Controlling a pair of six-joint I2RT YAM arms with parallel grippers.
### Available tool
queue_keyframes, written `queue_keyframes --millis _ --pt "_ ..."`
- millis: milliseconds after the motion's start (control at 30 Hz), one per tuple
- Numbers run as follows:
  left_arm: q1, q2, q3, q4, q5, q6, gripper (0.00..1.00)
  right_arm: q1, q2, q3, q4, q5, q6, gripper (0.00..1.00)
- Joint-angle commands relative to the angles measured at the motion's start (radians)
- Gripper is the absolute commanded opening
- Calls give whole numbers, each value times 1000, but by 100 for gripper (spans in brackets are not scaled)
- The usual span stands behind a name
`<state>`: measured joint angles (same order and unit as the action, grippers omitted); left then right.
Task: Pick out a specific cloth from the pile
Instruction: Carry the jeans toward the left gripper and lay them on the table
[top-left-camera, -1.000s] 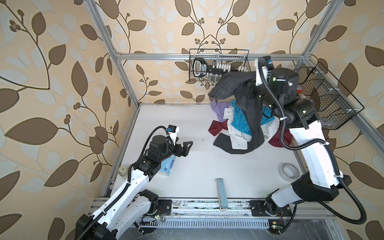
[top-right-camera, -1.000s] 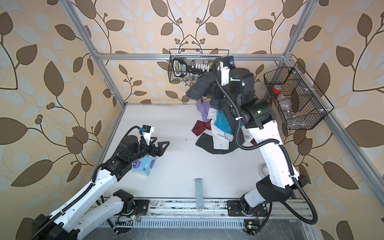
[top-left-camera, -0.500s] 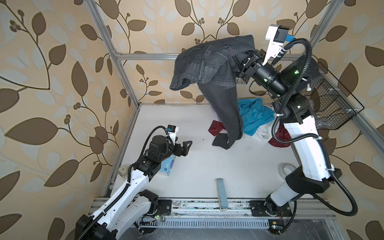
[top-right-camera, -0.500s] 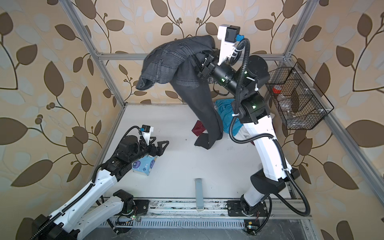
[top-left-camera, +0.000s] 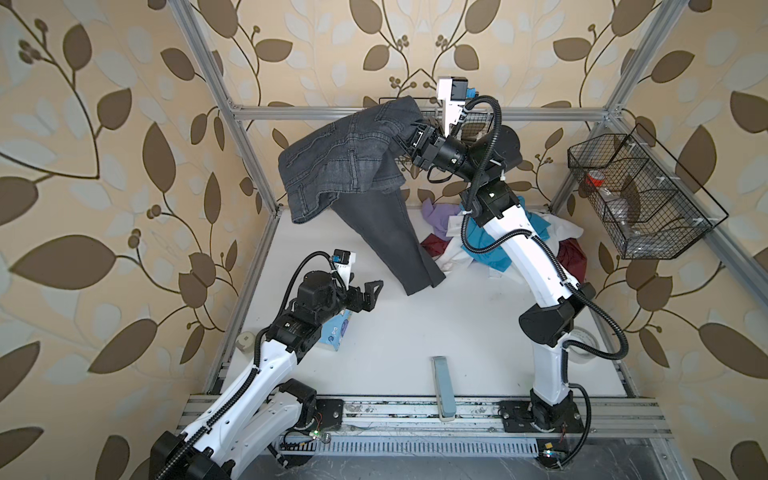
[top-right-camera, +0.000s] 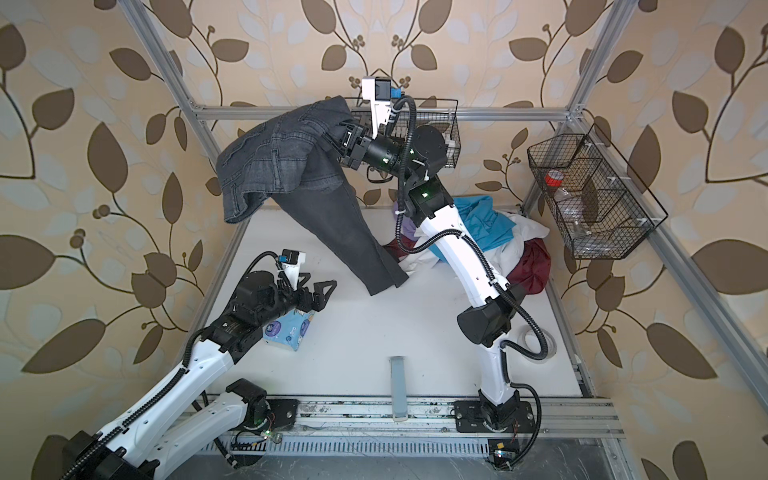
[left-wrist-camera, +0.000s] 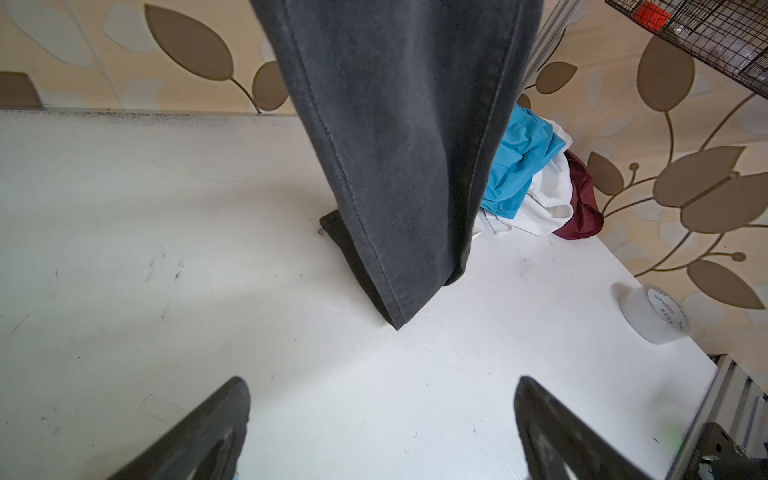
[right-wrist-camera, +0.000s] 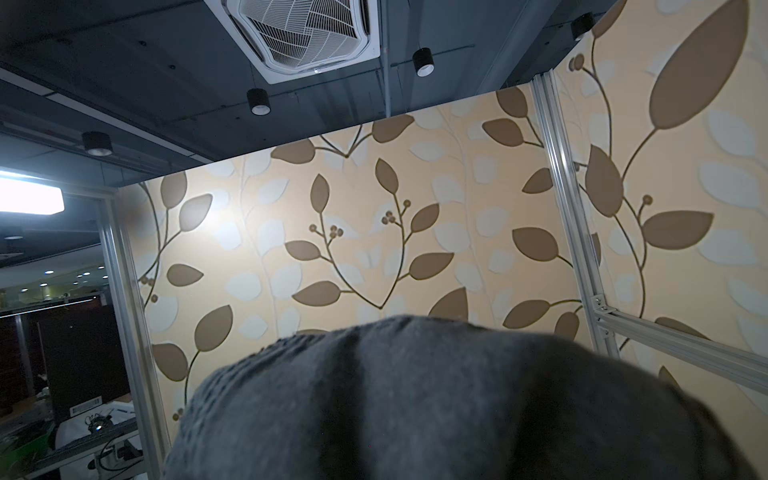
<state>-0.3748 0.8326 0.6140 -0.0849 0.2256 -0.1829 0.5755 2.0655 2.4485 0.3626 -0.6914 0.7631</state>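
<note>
— What are you built of?

— White shells and black joints, on my left arm (top-left-camera: 266, 370) and my right arm (top-left-camera: 519, 257) alike. A black ribbed hose (top-left-camera: 497, 122) loops along each.

— And your pincer?

— My left gripper (left-wrist-camera: 381, 382) is black, its fingers (left-wrist-camera: 199, 432) open triangular frames. On each wrist I carry a white bracket with a small black camera (top-left-camera: 459, 88) and a blue plug.

— Any lights?

— Small green lamps (top-right-camera: 424, 194) glow on my right arm's dark joints. My base (top-left-camera: 540, 411) is black, on a black plate.
</note>
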Motion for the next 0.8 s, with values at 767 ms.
queue_keyframes --millis 767 --pt "-25 -42 -7 22 -18 29 99 -90 -185 -727 -328 58 -416 0"
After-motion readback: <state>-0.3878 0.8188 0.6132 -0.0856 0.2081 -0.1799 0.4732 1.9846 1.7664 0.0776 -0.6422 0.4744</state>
